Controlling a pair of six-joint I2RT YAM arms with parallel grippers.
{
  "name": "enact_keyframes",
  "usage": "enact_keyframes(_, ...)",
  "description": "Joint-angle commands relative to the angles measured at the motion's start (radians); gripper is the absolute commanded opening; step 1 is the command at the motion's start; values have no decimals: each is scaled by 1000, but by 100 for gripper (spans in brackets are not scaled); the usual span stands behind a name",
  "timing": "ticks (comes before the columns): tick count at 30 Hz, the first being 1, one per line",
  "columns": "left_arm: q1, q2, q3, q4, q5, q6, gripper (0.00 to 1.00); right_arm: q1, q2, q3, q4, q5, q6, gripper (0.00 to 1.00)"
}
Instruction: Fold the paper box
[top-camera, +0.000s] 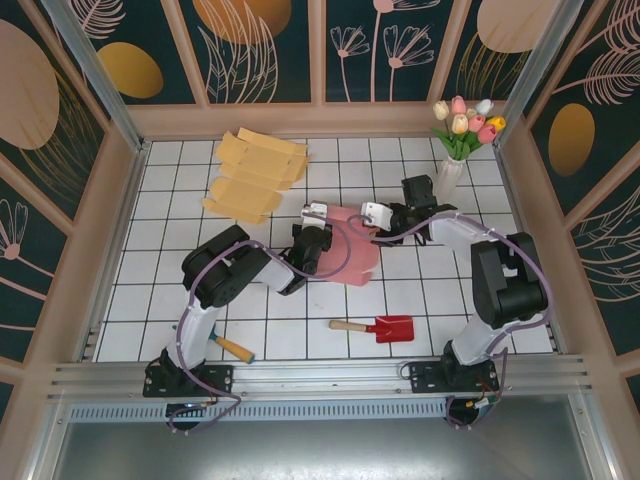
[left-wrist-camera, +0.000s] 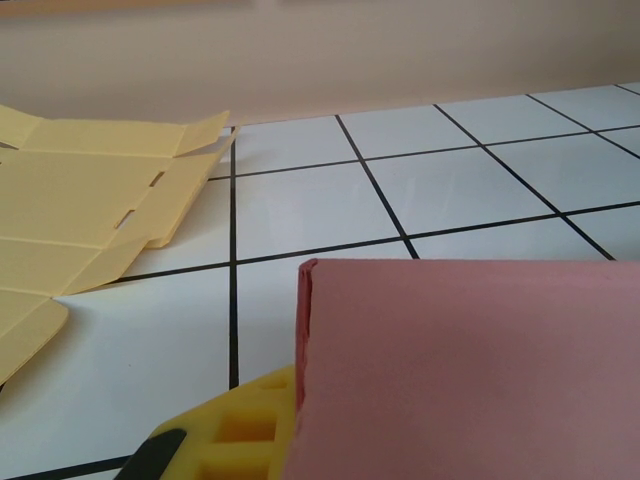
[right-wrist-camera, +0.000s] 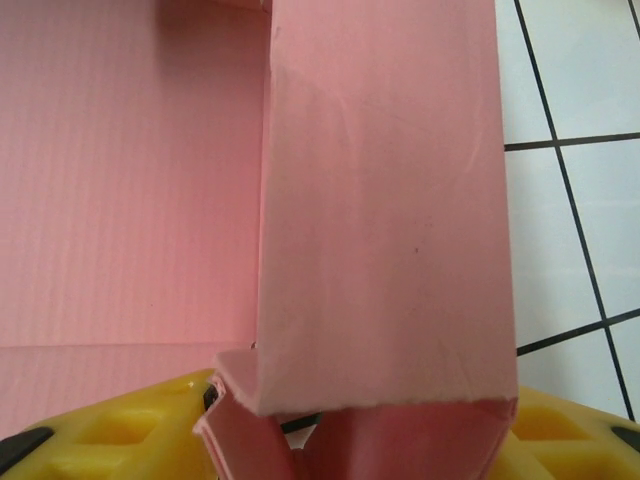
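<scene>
Pink paper box (top-camera: 352, 255): partly folded, lying mid-tabletop (top-camera: 420, 290) between both arms.
Left gripper (top-camera: 322, 225): clenched on the box's left edge.
Right gripper (right-wrist-camera: 350, 445): straddles a raised flap (right-wrist-camera: 380, 200); cannot tell whether it grips.
Yellow cardboard blanks (top-camera: 255, 175): flat, back left, well apart.

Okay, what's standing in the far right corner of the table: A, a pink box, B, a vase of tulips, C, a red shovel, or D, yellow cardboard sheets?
B: the vase of tulips stands at the far right corner in the top view.
</scene>
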Motion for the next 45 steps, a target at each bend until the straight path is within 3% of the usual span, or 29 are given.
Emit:
enact_keyframes(1, 1, 17, 9, -79, 9, -6, 0, 23, -38, -17, -13, -21, 81, 56)
enact_keyframes(20, 1, 18, 15, -90, 15, 1, 0, -111, -114, 33, -212, 108, -77, 61)
enact_keyframes(27, 2, 18, 14, -88, 16, 2, 0, -126, -119, 61, -254, 70, -130, 61)
enact_keyframes(33, 2, 17, 12, -83, 17, 2, 0, -124, -129, 46, -184, 160, -168, 59)
enact_keyframes(38, 1, 17, 14, -87, 17, 4, 0, -123, -113, 19, -92, 122, -160, 51)
enact_keyframes(45, 1, 19, 15, -88, 17, 3, 0, -121, -78, 4, -68, 67, -156, 50)
